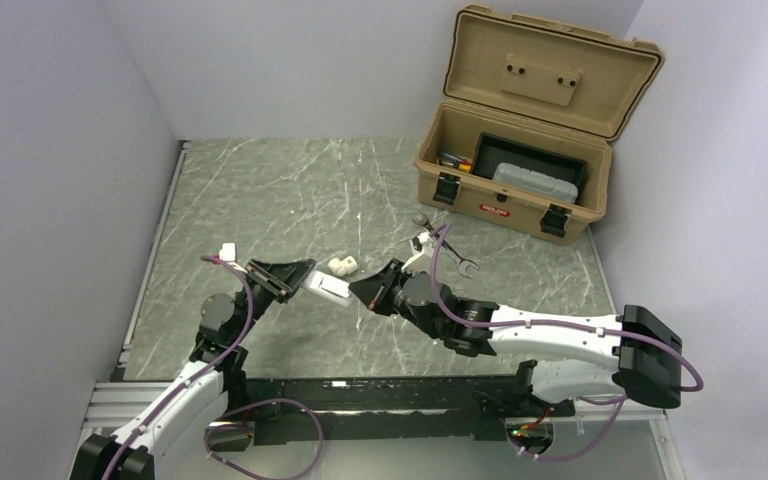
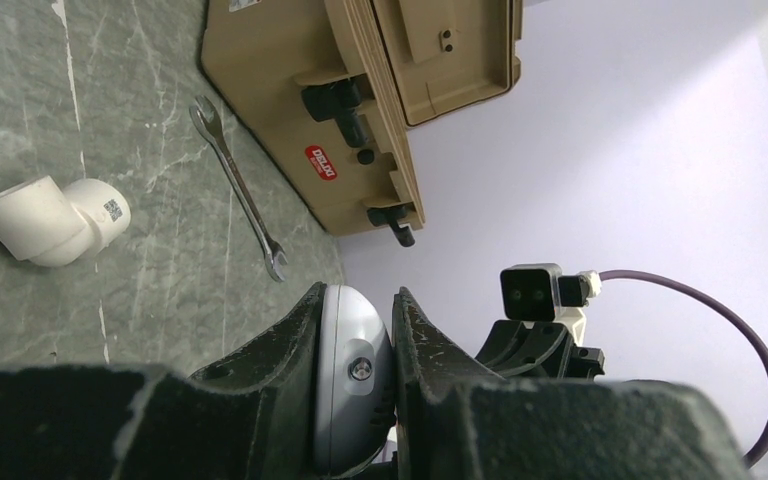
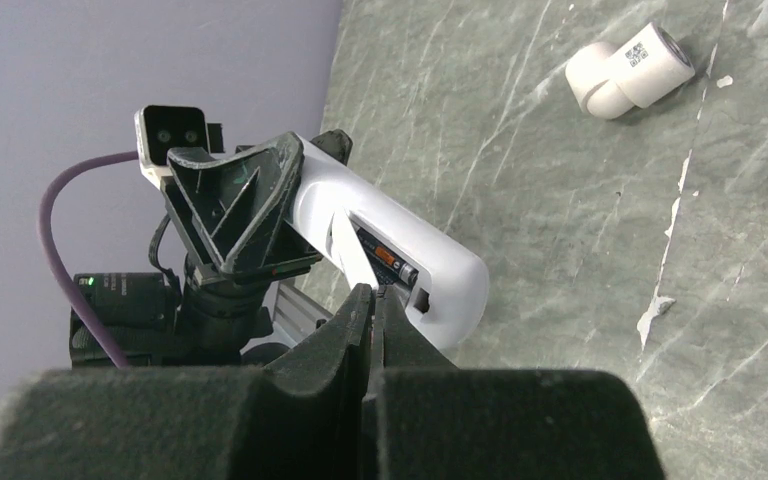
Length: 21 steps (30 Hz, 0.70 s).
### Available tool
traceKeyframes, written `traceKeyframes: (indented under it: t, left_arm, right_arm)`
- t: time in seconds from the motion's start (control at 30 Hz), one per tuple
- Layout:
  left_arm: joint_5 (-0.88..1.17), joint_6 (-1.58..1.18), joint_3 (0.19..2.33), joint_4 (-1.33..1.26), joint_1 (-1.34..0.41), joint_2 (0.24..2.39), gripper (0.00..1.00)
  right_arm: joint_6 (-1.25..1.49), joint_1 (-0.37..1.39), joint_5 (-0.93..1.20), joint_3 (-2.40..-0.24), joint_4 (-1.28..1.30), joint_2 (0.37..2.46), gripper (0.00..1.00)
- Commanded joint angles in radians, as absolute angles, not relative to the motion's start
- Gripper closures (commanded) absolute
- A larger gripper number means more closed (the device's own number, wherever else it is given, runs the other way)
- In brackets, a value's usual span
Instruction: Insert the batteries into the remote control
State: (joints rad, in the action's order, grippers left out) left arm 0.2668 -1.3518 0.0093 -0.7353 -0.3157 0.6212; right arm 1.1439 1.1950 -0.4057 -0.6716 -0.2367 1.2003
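Note:
The white remote control (image 1: pixel 330 288) is held off the table in my left gripper (image 1: pixel 305 275), which is shut on one end of it. In the left wrist view the remote (image 2: pixel 355 350) sits end-on between the fingers. In the right wrist view the remote (image 3: pixel 430 262) shows its back with the compartment open, and one dark battery (image 3: pixel 388 258) with an orange band lies inside. A second battery is partly visible. My right gripper (image 3: pixel 372 292) is shut, its tips right at the compartment's edge beside that battery; the white battery cover is held between the jaws. In the top view the right gripper (image 1: pixel 360 288) meets the remote's right end.
A white pipe fitting (image 1: pixel 342 266) lies just behind the remote. A silver wrench (image 1: pixel 442 245) lies behind the right gripper. An open tan toolbox (image 1: pixel 520 190) stands at the back right. Walls close in on the left and right.

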Motion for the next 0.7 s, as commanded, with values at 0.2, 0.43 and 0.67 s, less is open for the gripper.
traceKeyframes:
  t: [0.2,0.43,0.67]
  left_arm:
    - [0.273,-1.362,-0.087,-0.802,-0.319,0.619,1.0]
    - [0.273,-1.363,-0.089,-0.798,-0.319,0.613,1.0]
    - [0.275,-1.362,-0.092,-0.802,-0.318,0.615,1.0]
  right_arm:
    - [1.162,1.2,-0.374,-0.668,-0.259,1.201,1.0]
    - [1.178,1.199,-0.364,-0.672,-0.283,1.233,1.0]
    - [1.228,1.198,-0.381,-0.619,-0.351,1.208,1.0]
